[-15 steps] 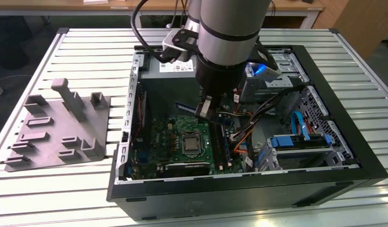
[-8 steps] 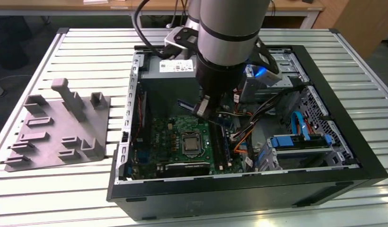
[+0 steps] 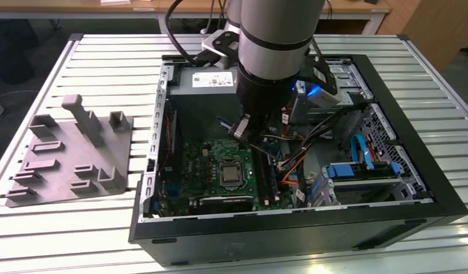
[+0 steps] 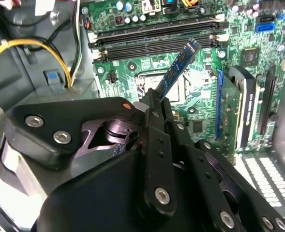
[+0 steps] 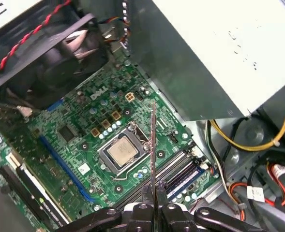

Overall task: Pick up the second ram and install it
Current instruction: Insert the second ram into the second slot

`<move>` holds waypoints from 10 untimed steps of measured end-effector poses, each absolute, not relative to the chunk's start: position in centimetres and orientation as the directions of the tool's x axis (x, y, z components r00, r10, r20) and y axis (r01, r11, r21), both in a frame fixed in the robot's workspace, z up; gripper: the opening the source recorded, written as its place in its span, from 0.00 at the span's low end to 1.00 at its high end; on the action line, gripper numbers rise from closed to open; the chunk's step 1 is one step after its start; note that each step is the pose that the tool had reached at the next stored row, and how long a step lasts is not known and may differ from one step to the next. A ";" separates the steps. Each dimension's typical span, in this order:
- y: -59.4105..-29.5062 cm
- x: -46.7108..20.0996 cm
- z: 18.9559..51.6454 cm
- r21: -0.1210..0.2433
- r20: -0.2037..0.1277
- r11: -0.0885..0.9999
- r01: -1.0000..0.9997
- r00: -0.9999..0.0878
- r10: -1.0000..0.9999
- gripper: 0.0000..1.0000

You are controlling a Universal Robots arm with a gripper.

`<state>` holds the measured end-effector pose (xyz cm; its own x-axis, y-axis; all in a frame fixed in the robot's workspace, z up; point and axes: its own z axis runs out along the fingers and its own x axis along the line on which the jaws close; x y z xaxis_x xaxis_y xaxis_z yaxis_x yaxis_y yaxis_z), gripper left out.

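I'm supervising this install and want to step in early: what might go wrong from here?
The hand grips the ram near its middle, tilted, near the bare CPU; a slip could drop it on the board. Tilted like that, it may meet the slots crooked. Loose cables lie close to the arm.

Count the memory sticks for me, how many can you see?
2. The second ram is held in the gripper above the motherboard. Another stick looks seated in a slot beside the processor. More may be hidden.
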<state>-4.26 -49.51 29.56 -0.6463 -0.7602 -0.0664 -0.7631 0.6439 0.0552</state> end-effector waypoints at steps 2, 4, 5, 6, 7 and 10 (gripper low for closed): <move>-49.5 -4.3 29.6 0.055 -0.066 0.667 -0.743 -0.669 -0.740 0.14; -49.5 -4.3 29.5 0.055 -0.066 0.687 -0.724 -0.689 -0.721 0.14; -49.5 -4.3 29.5 0.055 -0.066 0.697 -0.715 -0.699 -0.712 0.14; -49.5 -4.3 29.5 0.055 -0.066 0.707 -0.705 -0.709 -0.702 0.14; -49.5 -4.3 29.5 0.055 -0.066 0.719 -0.693 -0.721 -0.690 0.14; -49.5 -4.3 29.5 0.055 -0.066 0.747 -0.662 -0.749 -0.659 0.14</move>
<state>-4.26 -49.52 29.53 -0.7492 -0.6590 -0.0663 -0.6622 0.7473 0.0551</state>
